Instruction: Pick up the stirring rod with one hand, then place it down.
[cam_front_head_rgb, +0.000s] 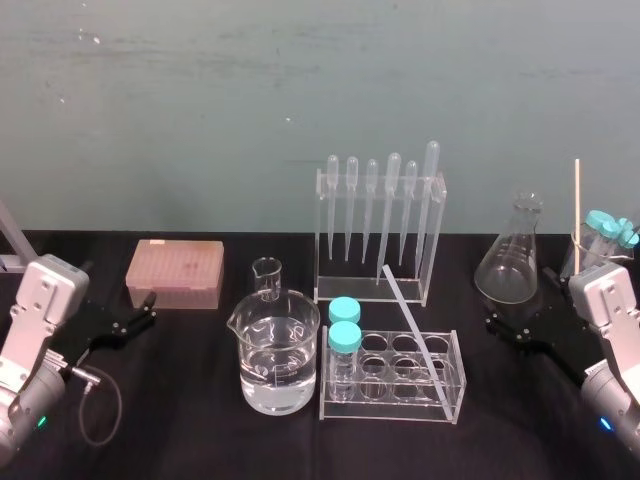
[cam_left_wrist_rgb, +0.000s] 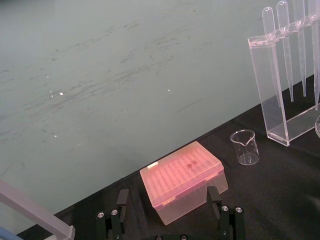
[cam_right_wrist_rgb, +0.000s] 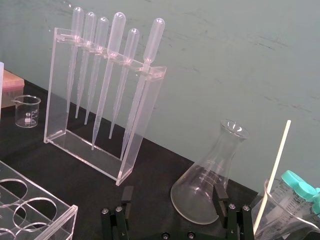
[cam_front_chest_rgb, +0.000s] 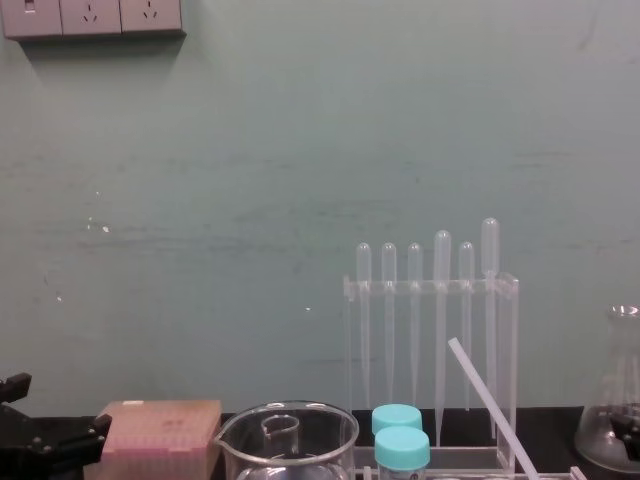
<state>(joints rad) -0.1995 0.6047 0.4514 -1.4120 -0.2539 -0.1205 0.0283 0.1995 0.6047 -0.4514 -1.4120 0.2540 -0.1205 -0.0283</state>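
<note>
Black table: we see bare cloth around both claws and along the near side, while glassware crowds the middle. Left claw sits low at the table's left with its fingers spread. Right claw sits low at the right, fingers spread too.

- **Pipette rack**: beyond the right claw and inboard of it.
- **Tube rack**: inboard of the right claw, nearer the body.
- **Big beaker**: just beside the tube rack, on the left claw's side.
- **Flask**: just ahead of the right claw.
- **Pink tip box**: just ahead of the left claw.

Stirring rod is thin, straight and translucent white, with even thickness. It leans in the tube rack, between the claws and closer to the right one. Its long axis is tilted. The low end is at the rack's front corner nearest the right claw. The high end points up and away toward the pipette rack, slanting to the left claw's side.
</note>
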